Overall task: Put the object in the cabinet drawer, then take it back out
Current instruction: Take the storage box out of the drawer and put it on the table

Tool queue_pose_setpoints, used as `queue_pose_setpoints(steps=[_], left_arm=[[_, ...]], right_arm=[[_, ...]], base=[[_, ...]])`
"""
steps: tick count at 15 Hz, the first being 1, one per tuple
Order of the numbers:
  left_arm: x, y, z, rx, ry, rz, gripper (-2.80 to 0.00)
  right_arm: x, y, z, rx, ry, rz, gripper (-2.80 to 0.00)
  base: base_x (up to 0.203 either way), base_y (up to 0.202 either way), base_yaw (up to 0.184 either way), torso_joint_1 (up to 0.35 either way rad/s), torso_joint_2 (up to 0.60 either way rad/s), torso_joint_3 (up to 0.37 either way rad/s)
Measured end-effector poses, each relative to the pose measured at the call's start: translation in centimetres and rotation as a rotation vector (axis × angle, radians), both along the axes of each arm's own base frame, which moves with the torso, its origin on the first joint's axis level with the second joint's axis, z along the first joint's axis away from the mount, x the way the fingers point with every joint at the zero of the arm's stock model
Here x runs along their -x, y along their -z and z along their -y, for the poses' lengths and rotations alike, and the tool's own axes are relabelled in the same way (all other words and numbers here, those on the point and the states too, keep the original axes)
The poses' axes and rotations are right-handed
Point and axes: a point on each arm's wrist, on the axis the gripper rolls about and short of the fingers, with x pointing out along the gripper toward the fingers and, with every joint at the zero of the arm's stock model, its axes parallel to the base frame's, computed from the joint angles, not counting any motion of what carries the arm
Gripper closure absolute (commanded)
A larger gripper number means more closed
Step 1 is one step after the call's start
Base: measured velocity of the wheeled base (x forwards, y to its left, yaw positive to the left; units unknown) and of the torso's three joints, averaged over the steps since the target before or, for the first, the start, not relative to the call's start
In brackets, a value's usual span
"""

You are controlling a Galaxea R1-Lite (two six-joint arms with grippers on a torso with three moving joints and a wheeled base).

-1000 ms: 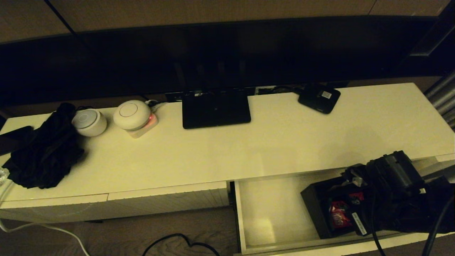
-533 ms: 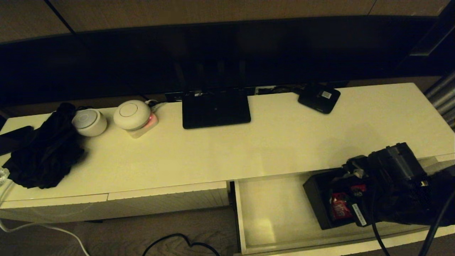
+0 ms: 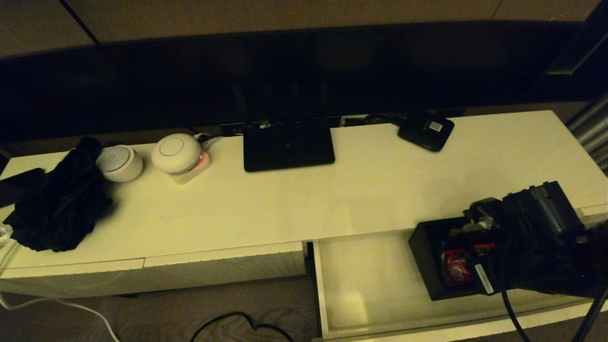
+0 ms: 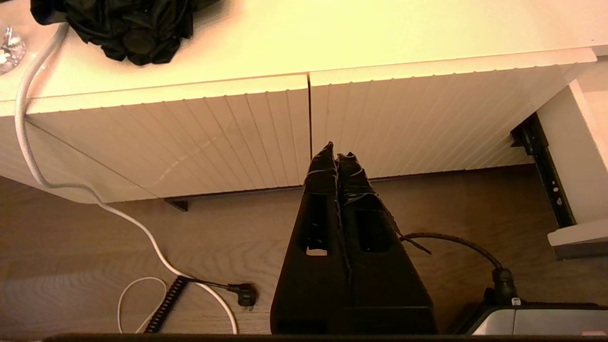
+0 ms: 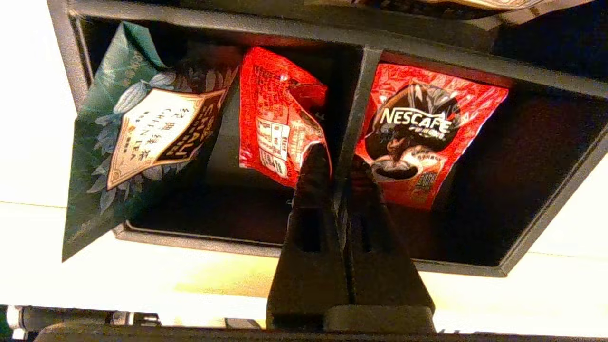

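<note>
The object (image 3: pixel 425 256), a black divided box, hangs tilted over the right part of the open cabinet drawer (image 3: pixel 361 275). My right gripper (image 3: pixel 475 240) reaches into it from the right. In the right wrist view the gripper (image 5: pixel 338 159) is shut on the box's inner divider (image 5: pixel 354 109), with one fingertip on each side. Red coffee packets (image 5: pixel 427 128) and a green tea packet (image 5: pixel 137 137) sit in the compartments. My left gripper (image 4: pixel 336 154) is shut and empty. It hangs low above the floor and points at the closed ribbed drawer fronts (image 4: pixel 190 137).
On the cream cabinet top (image 3: pixel 380 190) lie a flat black router (image 3: pixel 288 145), a small black device with a white label (image 3: pixel 426 130), two white round devices (image 3: pixel 176 153) and a black cloth (image 3: pixel 57 204). Cables (image 3: pixel 237 323) run across the wooden floor.
The right gripper has lifted the box upward and slightly back toward the cabinet top, still clamped on the divider. Nothing else has moved.
</note>
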Motion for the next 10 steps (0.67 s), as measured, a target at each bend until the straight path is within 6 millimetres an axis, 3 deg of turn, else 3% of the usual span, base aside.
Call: queue_pose_setpoints(steps=[10], left_arm=[[0.0, 0.0, 0.0, 0.0, -0.001, 0.0, 0.0]], right_arm=[[0.7, -1.8, 0.4, -0.024, 0.004, 0.077, 0.0]], base=[[0.0, 0.0, 0.0, 0.0, 0.0, 0.0]])
